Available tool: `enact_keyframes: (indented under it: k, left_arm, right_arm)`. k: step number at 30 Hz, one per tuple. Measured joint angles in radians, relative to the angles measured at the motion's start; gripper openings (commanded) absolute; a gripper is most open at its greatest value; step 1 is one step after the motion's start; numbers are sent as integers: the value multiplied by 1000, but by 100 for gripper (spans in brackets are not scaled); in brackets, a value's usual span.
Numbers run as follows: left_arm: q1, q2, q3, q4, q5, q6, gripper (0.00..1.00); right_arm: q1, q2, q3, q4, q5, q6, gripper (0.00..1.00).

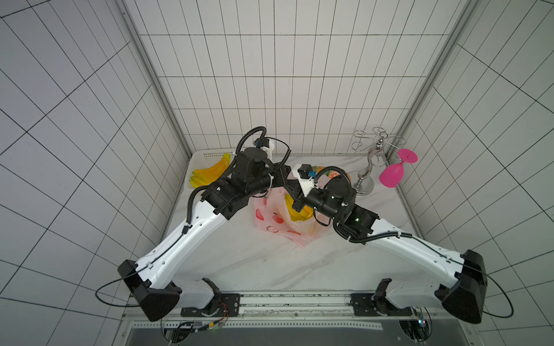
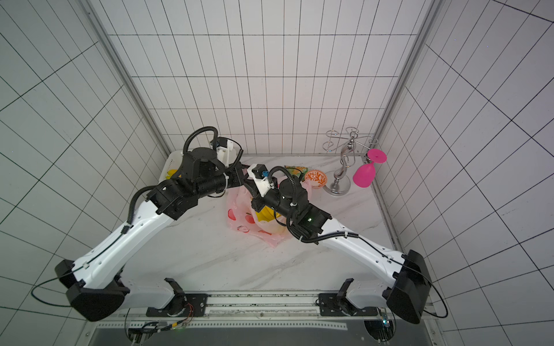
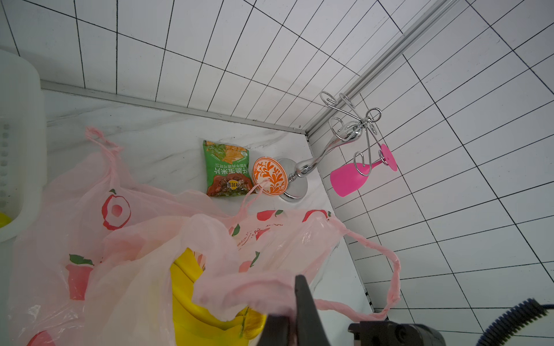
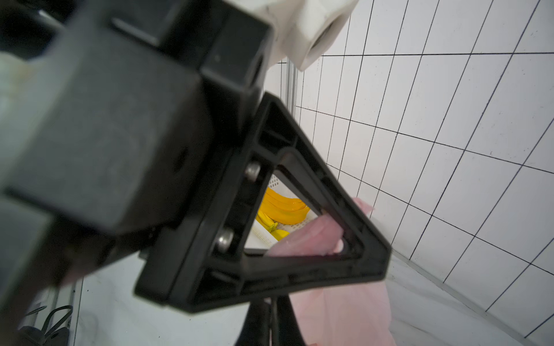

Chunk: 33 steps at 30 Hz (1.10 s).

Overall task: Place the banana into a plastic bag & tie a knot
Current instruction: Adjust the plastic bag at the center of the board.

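The banana [image 1: 296, 210] [image 3: 192, 302] sits inside the bag [image 1: 269, 223] [image 3: 120, 236], directly beneath the right gripper [image 1: 295, 193] and just below the spot where both grippers meet. The bag's mouth gapes open and no knot is tied. It lies crumpled on the table [image 1: 269, 269], spreading from under the grippers back toward the robot's base.

The left gripper [image 3: 287, 299] reaches in from the robot's left. In its wrist view a fold of film and the end of one handle [image 3: 395, 269] run between the two dark fingers [image 3: 304, 299], which stand a little apart. Whether they pinch the film I cannot tell. The handle loops out free past that gripper.

The right gripper [image 4: 269, 320] is clenched, its fingers pressed together with pink film just beside them. Whether any film is caught between them is not clear. One finger [image 4: 344, 215] of the left gripper fills the right wrist view, touching the film.

Behind the left gripper, on its outer side, a white basket [image 1: 199, 158] holds more bananas [image 1: 209, 173]. Beyond the right gripper, toward the back wall, lie a green packet [image 3: 227, 167] and an orange bowl [image 3: 269, 175], just beside each other. Farther out on that side stands a chrome rack [image 1: 364, 182] with a pink glass [image 1: 391, 175] hanging from it, foot upward.
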Motion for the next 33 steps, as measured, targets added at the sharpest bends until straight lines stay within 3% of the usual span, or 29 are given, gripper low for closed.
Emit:
enact_keyframes:
  k: [3, 6, 10, 15, 19, 21, 25, 33]
  left_arm:
    - [40, -43, -28, -7, 10, 39, 59]
    - [58, -135, -87, 23, 9, 105, 70]
    - [56, -352, -304, 177, 0, 210, 74]
    - [56, -533, -698, 596, -16, 303, 74]
    - [24, -428, -882, 898, 17, 399, 78]
    - [2, -359, -903, 992, 53, 444, 87]
    - [-24, -286, -909, 1176, 113, 517, 89]
    - [-35, -236, -891, 1295, 211, 659, 93]
  right_arm:
    - [-2, -34, -21, -5, 23, 3, 0]
    - [-17, -67, -34, -13, 34, 11, 0]
    - [-34, -99, -39, -35, 36, 14, 0]
    - [-36, -126, -38, -82, 0, 2, 0]
    - [-36, -146, -37, -143, -31, -14, 0]
    - [-36, -156, -37, -173, -39, -23, 0]
    - [-36, -164, -36, -219, -53, -35, 0]
    - [-36, -164, -35, -269, -61, -43, 0]
